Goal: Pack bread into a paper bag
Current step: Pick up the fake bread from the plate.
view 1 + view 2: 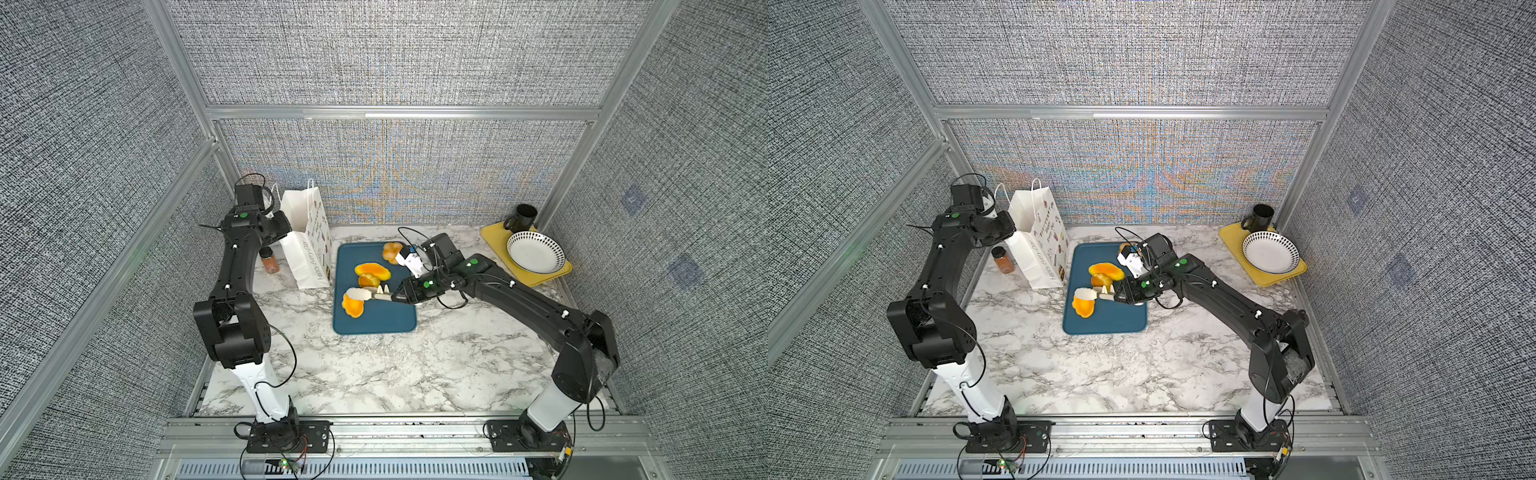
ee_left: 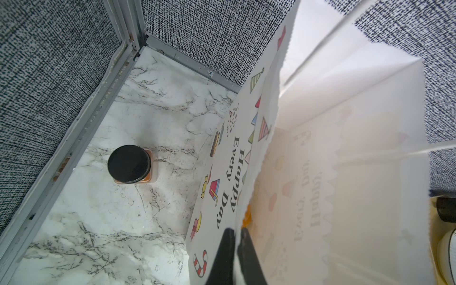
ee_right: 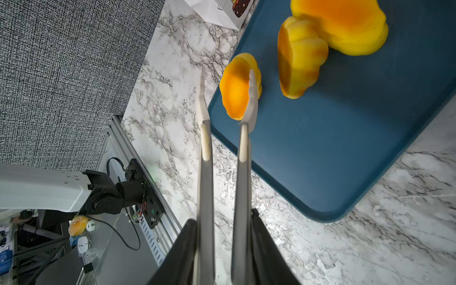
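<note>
While the paper bag (image 1: pixel 305 249) stands just beside the far left edge of the tray (image 1: pixel 374 324), we line up a pick.
Our right gripper (image 3: pixel 223 234) clamps the tongs (image 3: pixel 243 172), tips part-open, holding nothing, one tip over an orange-yellow bun (image 3: pixel 234 88) at the tray's left edge; we should straddle it squarely before squeezing; the left gripper (image 2: pixel 235 237) pinches the bag's rim.

Grey woven walls (image 1: pixel 395 54) close in on three sides, held by a silver aluminium frame (image 1: pixel 399 113) with a crossbar running across the back. Colour ripples shimmer over the lower back panel (image 1: pixel 386 178). Below, a white marble-look table (image 1: pixel 374 365), grey-veined, brightly and evenly lit, with soft shadows only. A metal rail (image 1: pixel 415 436) edges the near side.
</note>
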### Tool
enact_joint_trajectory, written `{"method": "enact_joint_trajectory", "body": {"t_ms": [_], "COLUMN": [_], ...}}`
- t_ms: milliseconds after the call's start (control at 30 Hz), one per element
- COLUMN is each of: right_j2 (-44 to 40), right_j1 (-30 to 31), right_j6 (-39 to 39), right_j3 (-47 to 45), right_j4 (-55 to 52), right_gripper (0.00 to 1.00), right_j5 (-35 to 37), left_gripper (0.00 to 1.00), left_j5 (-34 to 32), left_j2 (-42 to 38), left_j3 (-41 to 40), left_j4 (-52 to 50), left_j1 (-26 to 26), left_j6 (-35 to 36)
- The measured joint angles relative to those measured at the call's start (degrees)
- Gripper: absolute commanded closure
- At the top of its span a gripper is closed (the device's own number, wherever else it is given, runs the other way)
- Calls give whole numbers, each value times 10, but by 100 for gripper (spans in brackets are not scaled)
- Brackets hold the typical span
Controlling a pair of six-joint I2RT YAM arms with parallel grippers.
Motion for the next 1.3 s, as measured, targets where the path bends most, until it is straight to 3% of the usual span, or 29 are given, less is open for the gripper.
{"method": "enact_joint_trajectory", "body": {"t_ms": [633,733,867,1000,1300], "right_j2": [75,90,106,108,96], "right_j1": [-2,-2,-2,-2,-9], "right_j6": [-34,-40,-48,-51,-50], "right_j3": [18,33,57,66,128], "right_j4": [1,4,5,4,-27], "right_gripper": [64,69,87,94,95], "right_j5": [19,18,14,15,25], "left_gripper": [98,98,98,98,98], "left_j5": [6,8,10,10,17], "left_j2": [-5,-5,-5,-5,-5], "left_j3": [-2,-2,-2,-2,-9], "left_j4": [-6,-6,-6,-7,-6], "left_j1": [0,0,0,0,0], "left_j6": [0,0,0,0,-1]}}
